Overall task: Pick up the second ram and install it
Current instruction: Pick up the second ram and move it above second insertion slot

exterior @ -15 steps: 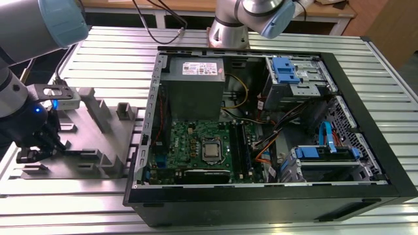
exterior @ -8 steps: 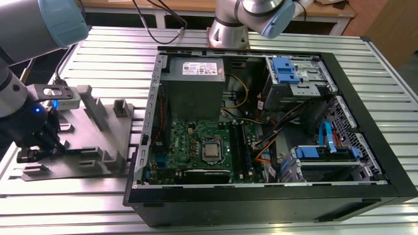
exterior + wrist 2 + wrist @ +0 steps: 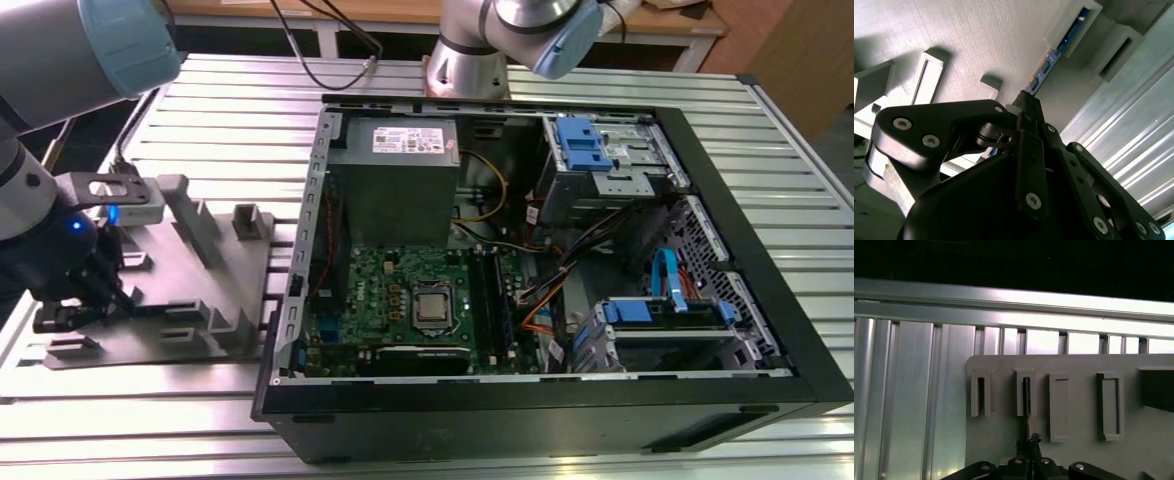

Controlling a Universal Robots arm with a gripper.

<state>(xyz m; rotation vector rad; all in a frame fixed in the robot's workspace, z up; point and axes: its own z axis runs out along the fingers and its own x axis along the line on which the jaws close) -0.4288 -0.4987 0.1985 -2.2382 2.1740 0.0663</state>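
The gripper is closed to a thin gap, clamping the second ram across its thickness. The ram stands edge-on. Its long axis extends away from the gripper along the grey holder, with the far end in a narrow slot.

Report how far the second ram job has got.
Done: the pincer is at the gray holder beside the computer case. In hand: it is shut on the second ram, which stands in a holder slot. Left: the ram is not yet lifted out, nor seated on the motherboard.
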